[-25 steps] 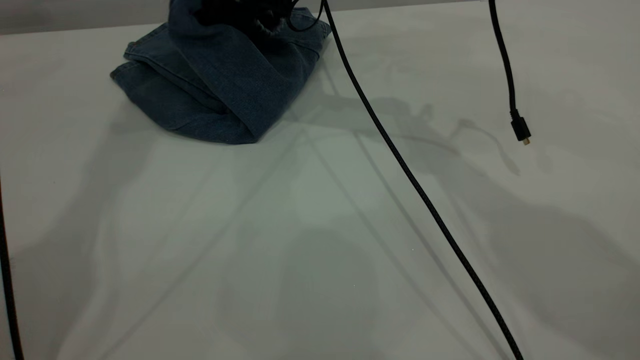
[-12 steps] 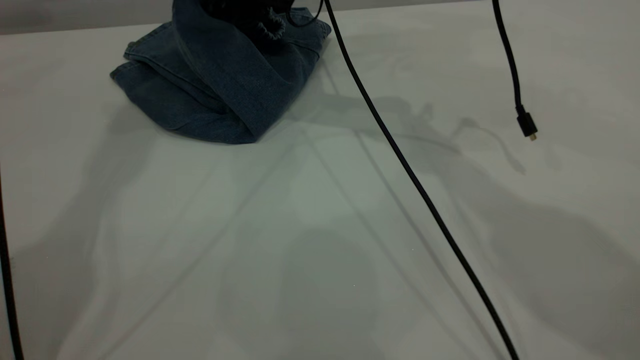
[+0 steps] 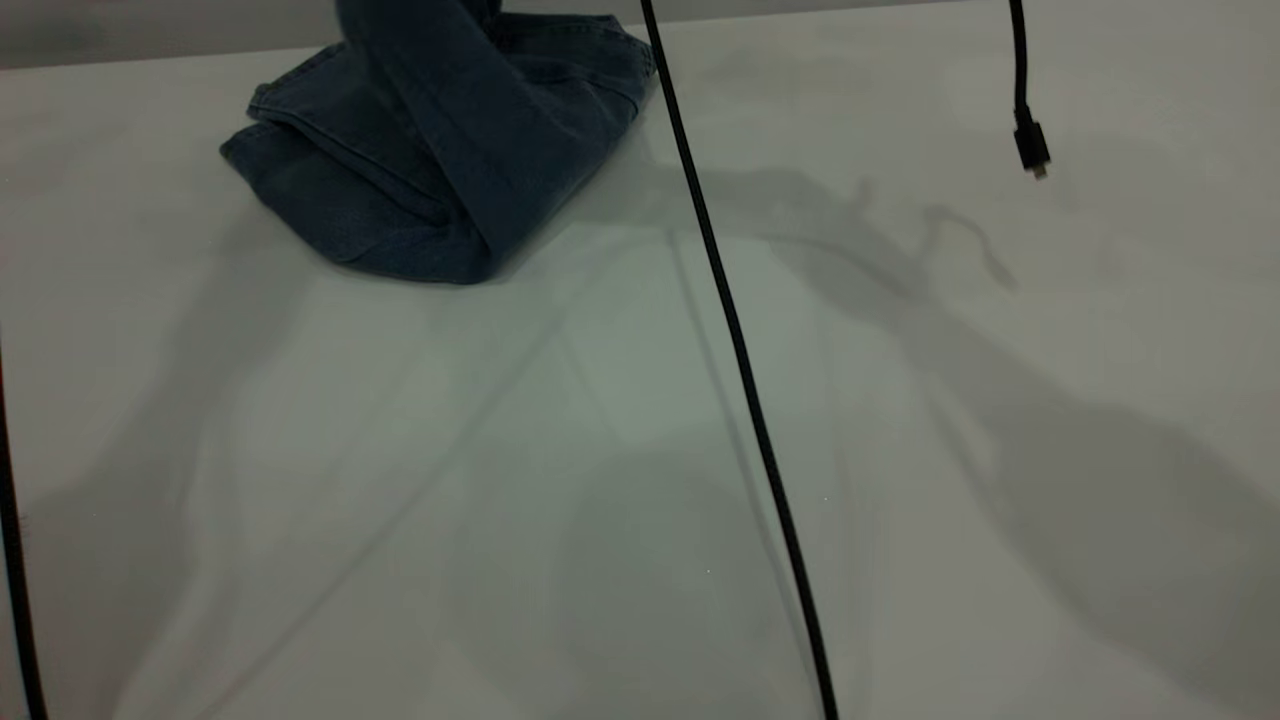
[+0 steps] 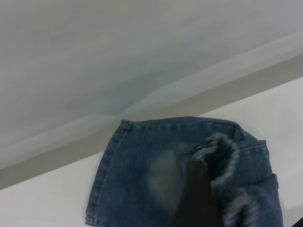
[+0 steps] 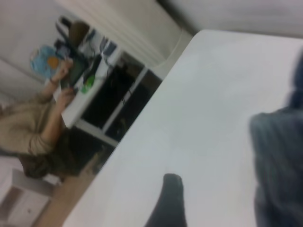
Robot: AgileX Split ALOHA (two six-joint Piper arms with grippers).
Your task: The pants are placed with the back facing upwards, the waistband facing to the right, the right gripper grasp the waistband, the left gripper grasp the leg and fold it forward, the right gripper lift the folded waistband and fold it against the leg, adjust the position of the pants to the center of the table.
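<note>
Exterior view, folded pants (image 3: 430, 150) on table (image 3: 640, 450), no readable writing, jaws' state unclear

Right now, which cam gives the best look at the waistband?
The left wrist view: the ruffled waistband sits bunched on top of the pants beside a dark finger. The exterior view shows only the pants' folded lower part, with a lifted section running out of frame. The right wrist view shows the denim only as a blurred strip at the edge.
</note>
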